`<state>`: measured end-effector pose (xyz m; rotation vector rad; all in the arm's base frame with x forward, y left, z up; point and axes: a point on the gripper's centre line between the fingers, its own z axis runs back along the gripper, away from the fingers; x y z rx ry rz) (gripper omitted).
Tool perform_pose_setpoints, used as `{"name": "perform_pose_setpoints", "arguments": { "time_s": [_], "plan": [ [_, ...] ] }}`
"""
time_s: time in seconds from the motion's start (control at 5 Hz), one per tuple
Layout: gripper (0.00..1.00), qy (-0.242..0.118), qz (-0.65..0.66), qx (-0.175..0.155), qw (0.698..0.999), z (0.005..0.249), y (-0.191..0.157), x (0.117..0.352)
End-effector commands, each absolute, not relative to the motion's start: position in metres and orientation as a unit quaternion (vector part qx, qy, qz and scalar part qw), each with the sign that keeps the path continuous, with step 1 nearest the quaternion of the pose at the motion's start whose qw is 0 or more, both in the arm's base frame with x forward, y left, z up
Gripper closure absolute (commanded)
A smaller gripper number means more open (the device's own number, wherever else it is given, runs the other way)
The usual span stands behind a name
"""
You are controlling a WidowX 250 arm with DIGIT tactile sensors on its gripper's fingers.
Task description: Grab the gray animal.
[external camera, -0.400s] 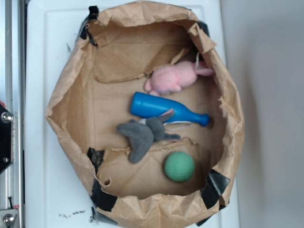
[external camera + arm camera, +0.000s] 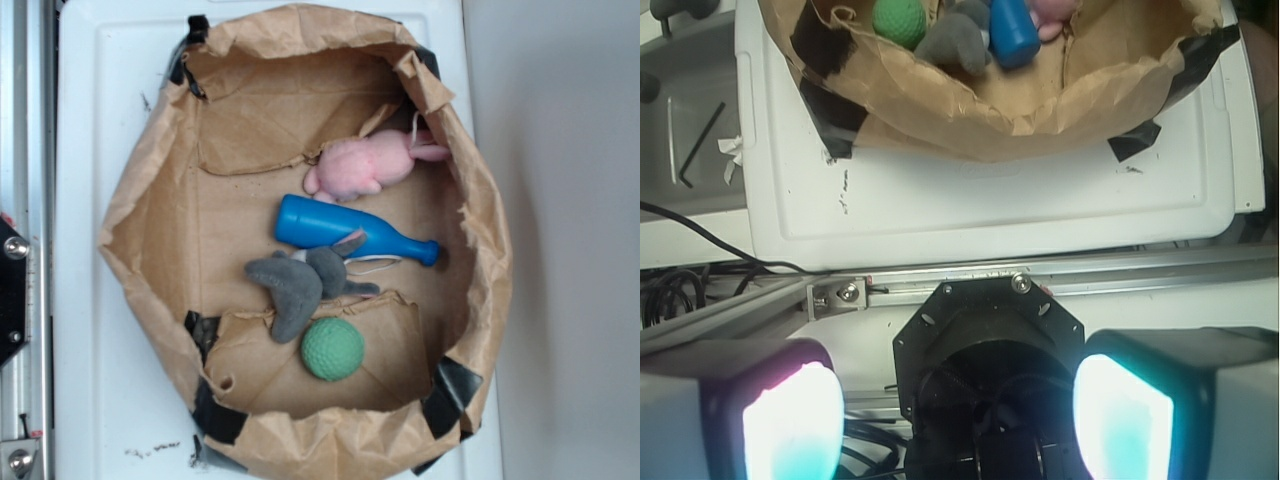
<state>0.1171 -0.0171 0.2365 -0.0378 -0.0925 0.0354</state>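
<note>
The gray animal (image 2: pixel 300 280) lies on the floor of the brown paper bag (image 2: pixel 150 200), just below the blue bottle (image 2: pixel 345 228), with a thin white cord beside its ears. In the wrist view the gray animal (image 2: pixel 955 40) shows at the top edge, between the green ball (image 2: pixel 898 20) and the bottle (image 2: pixel 1015 30). My gripper (image 2: pixel 958 415) is open over the robot's black base, well outside the bag and far from the toy. Its two glowing pads (image 2: pixel 790 420) stand wide apart with nothing between them. The exterior view does not show the gripper.
A pink plush animal (image 2: pixel 365 163) lies at the bag's far side. The green ball (image 2: pixel 332 348) rests against the gray animal's lower end. The bag stands on a white tray (image 2: pixel 90 100). An aluminium rail (image 2: pixel 1040 285) runs beside the tray.
The green ball has rolled left and now touches the gray animal. The other toys have not moved.
</note>
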Motion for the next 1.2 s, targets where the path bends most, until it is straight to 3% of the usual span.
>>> {"name": "perform_pose_setpoints", "arguments": {
  "time_s": [0.0,0.2,0.4,0.6,1.0],
  "plan": [
    [0.0,-0.09,0.03,-0.036,0.995,0.243,-0.015,0.181],
    [0.0,-0.121,0.015,-0.017,0.992,0.229,-0.008,0.21],
    [0.0,-0.133,-0.018,-0.024,0.991,0.194,0.002,0.241],
    [0.0,-0.123,-0.003,-0.024,0.992,0.166,0.017,0.272],
    [0.0,-0.122,-0.015,-0.024,0.992,0.163,0.021,0.282]
  ]
}}
